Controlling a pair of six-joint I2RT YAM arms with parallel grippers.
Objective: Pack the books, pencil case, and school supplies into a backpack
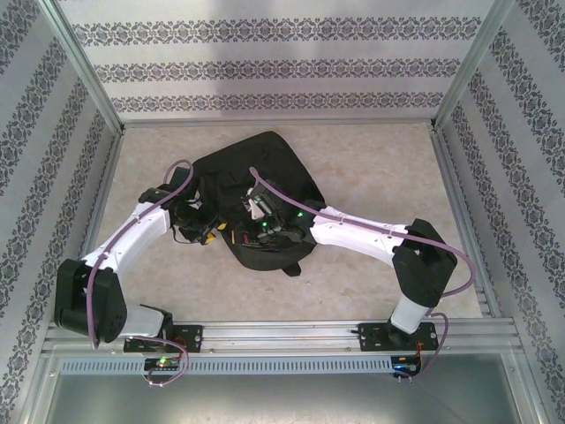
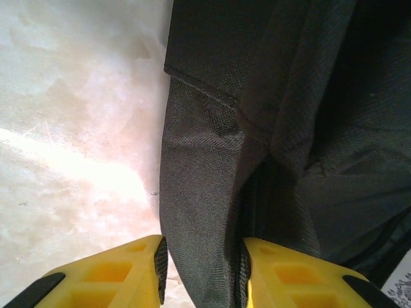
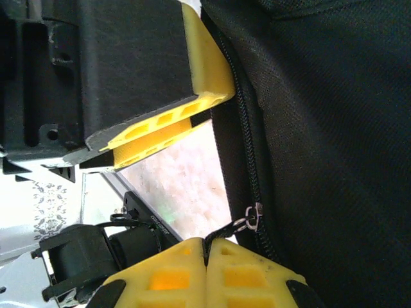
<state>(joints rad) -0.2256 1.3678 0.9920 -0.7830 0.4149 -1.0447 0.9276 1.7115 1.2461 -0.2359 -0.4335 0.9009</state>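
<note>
Your left gripper is open around a fold of the backpack. The black fabric stands up between the two yellow fingers but does not press against both inner pads, so it is loose rather than pinched. Beyond the fingertips that fold widens into a stitched seam and then into the broad dark body of the bag, which spreads off to the gripper's right. To its left lies the bare, pale marbled table. Your right gripper is closed tight, its fingers meeting with no gap. The dark tab of the zip pull runs from its small metal ring straight into the tips, so it looks nipped there. Just past the tips the zip track climbs away along the bag's edge, with black fabric on the gripper's right and a patch of table ahead on its left. Farther ahead on that left side you see the other gripper's black body and yellow fingers, right against the same edge of the bag. From above, both grippers sit close together on the near part of the backpack, which lies flat at the middle of the table.
</note>
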